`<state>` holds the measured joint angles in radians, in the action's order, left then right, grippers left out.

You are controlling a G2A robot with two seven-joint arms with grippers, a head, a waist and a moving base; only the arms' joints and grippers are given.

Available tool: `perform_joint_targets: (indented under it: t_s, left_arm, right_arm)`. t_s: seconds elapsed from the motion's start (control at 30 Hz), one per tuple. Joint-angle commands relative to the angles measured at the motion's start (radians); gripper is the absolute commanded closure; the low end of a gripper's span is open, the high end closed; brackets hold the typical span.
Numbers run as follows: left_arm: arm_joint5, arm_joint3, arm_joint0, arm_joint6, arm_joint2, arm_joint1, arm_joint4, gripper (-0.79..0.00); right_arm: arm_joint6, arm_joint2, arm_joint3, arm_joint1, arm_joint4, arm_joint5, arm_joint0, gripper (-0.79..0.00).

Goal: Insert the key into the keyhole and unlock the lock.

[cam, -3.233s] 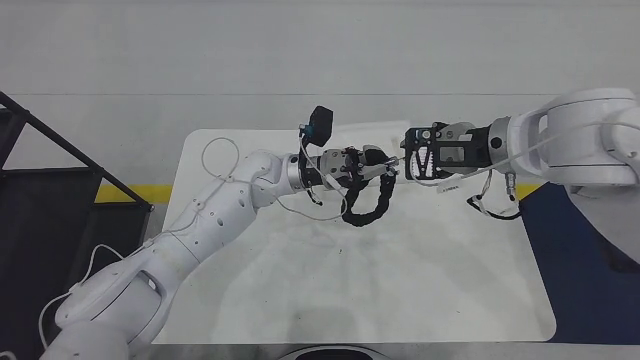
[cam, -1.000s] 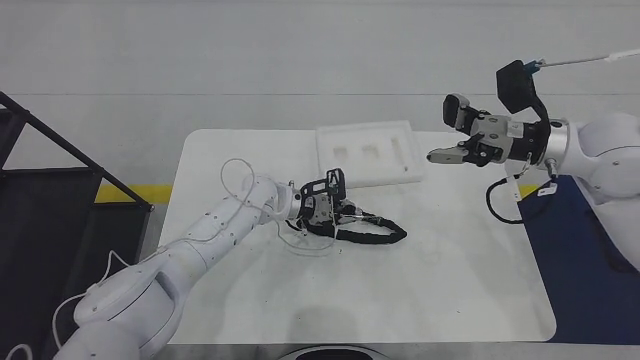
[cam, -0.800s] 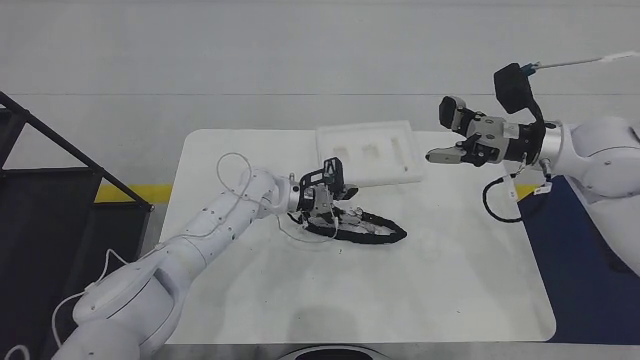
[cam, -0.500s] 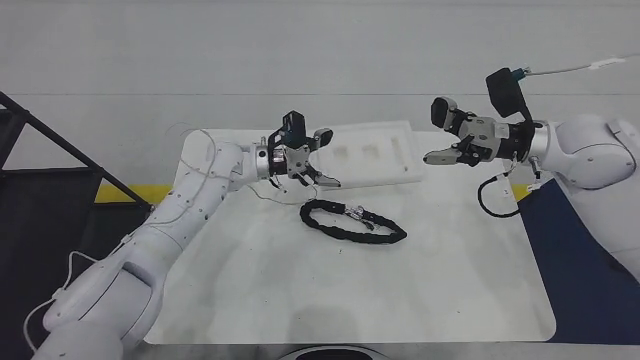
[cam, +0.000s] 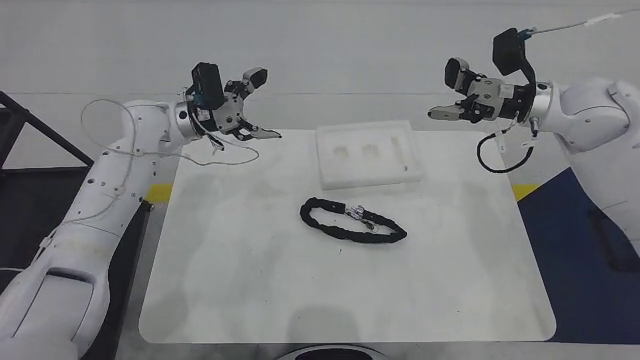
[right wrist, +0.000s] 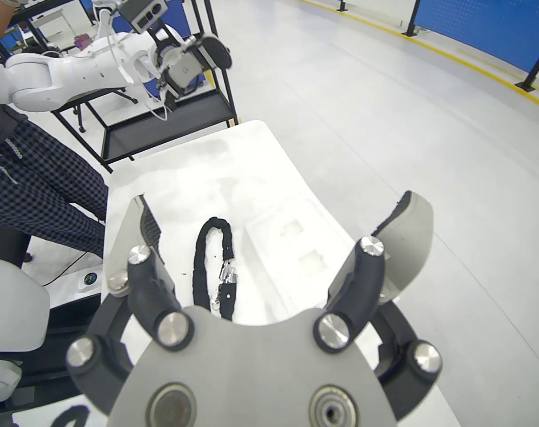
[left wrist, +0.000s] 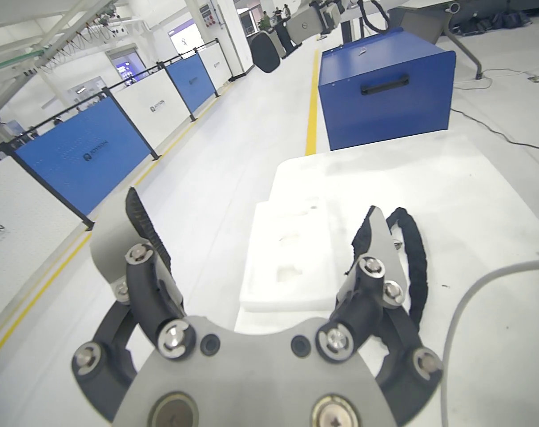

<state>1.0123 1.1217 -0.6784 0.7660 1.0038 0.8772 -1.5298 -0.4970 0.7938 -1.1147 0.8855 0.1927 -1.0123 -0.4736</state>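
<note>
A black sleeved chain lock (cam: 352, 222) lies in a loose loop on the middle of the white table (cam: 250, 270), its metal lock ends (right wrist: 227, 275) together. I cannot make out a separate key. My left gripper (cam: 255, 105) hangs open and empty over the table's far left corner, well away from the lock (left wrist: 412, 242). By the far right edge my right gripper (cam: 447, 90) is raised, also open with nothing in it. The lock (right wrist: 211, 246) lies on the table beyond its spread fingers (right wrist: 140, 219).
A white foam tray (cam: 368, 152) with shallow recesses sits at the table's far middle, just behind the lock. A blue box (left wrist: 385, 90) stands off the right side, a black rack (right wrist: 171, 122) and a person in checked trousers (right wrist: 38, 171) off the left.
Earlier both grippers held the lock up between them. The left one then laid it on the table, let go and drew back to the far left. The right arm withdrew to the far right.
</note>
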Motion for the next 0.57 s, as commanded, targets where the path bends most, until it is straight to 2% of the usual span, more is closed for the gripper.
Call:
perform_joint_targets:
  t_s: [0.0, 0.17, 0.53]
  left_arm:
    - [0.000, 0.016, 0.008, 0.007, -0.004, -0.019, -0.009, -0.785]
    - [0.000, 0.037, 0.039, -0.009, -0.037, -0.050, -0.005, -0.785]
    - [0.000, 0.037, 0.039, -0.009, -0.037, -0.050, -0.005, -0.785]
  right_arm:
    - [0.014, -0.006, 0.012, 0.003, 0.010, 0.000, 0.004, -0.785]
    - [0.038, -0.015, 0.021, 0.006, 0.022, 0.000, 0.006, -0.785]
    - [0.038, -0.015, 0.021, 0.006, 0.022, 0.000, 0.006, -0.785]
